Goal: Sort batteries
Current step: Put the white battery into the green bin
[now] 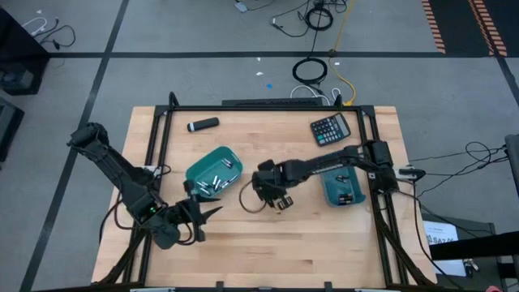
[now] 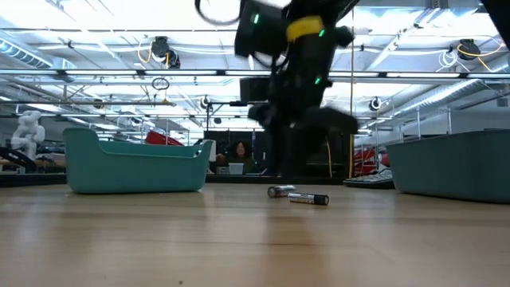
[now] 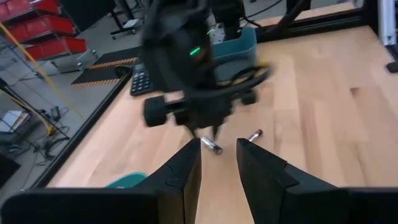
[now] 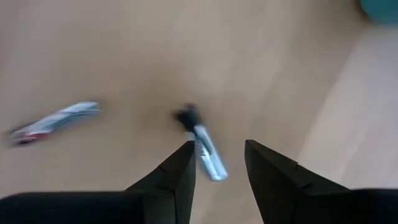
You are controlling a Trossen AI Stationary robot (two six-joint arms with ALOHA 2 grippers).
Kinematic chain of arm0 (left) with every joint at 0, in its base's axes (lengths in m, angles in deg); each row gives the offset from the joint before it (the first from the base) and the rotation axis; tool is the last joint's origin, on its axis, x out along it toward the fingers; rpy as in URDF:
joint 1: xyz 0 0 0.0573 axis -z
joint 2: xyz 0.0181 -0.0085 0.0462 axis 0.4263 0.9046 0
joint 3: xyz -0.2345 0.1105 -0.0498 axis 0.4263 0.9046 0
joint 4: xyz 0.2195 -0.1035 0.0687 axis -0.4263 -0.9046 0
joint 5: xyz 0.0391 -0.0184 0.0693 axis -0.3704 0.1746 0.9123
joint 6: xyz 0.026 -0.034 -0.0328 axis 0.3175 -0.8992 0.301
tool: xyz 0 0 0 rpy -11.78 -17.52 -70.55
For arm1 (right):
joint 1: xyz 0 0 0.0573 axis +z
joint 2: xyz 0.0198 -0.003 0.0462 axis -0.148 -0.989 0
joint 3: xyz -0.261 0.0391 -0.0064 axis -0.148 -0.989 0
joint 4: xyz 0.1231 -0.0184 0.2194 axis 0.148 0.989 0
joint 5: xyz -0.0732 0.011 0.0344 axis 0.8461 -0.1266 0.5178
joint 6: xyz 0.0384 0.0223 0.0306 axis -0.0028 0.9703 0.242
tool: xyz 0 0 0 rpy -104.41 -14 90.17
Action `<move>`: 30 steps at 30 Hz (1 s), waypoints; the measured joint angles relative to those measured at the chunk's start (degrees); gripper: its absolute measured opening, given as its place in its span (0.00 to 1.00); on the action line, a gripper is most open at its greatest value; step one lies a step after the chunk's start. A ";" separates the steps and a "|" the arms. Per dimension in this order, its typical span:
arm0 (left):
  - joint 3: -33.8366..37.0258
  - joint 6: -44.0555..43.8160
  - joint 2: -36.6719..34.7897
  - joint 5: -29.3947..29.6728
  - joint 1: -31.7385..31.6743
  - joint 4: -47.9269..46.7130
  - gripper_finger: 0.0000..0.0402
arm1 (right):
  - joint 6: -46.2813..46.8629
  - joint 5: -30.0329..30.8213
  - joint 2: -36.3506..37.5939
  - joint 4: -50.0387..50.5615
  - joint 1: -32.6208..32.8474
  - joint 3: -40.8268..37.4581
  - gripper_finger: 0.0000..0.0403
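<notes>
Two small silvery batteries lie on their sides on the wooden table, one (image 2: 280,191) beside the other (image 2: 309,198). My right gripper (image 1: 276,201) hangs over them at mid-table, pointing down and open. In the right wrist view one battery (image 4: 205,152) lies on the wood between the open fingers, close to one finger, and the other battery (image 4: 56,121) lies off to the side. Several more batteries (image 1: 217,180) rest in the left teal bin (image 1: 212,172). My left gripper (image 1: 207,212) hangs nearly closed near the table's near left, level, facing the right gripper (image 3: 199,115).
A second teal bin (image 1: 342,188) sits under the right arm toward the table's right. A calculator (image 1: 331,128) and a black marker-like cylinder (image 1: 203,124) lie near the far edge. Bare wood stretches along the near side of the table (image 1: 308,251).
</notes>
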State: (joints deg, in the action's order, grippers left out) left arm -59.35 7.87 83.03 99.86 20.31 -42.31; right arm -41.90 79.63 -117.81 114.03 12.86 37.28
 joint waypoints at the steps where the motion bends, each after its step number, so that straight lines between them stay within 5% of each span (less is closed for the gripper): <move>1: 0.00 -0.60 -0.18 0.06 0.23 -0.20 0.28 | -0.04 -0.04 -0.41 -0.59 -0.83 0.00 0.32; 11: -0.02 -5.74 -0.48 -0.13 0.72 -2.57 0.28 | -2.83 -1.48 -4.13 -0.97 -2.48 0.19 0.32; 22: -0.02 -7.40 -0.46 -0.27 0.73 -4.65 0.28 | -0.29 2.88 0.52 -1.10 -2.53 -0.11 0.32; 30: -0.02 -11.87 -0.46 -1.98 0.65 -6.38 0.28 | 10.45 3.48 1.37 2.64 -0.55 0.24 0.32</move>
State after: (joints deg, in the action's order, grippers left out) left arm -59.38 -4.00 82.56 97.88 20.96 -48.69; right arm -31.45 83.11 -116.44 116.67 12.31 37.52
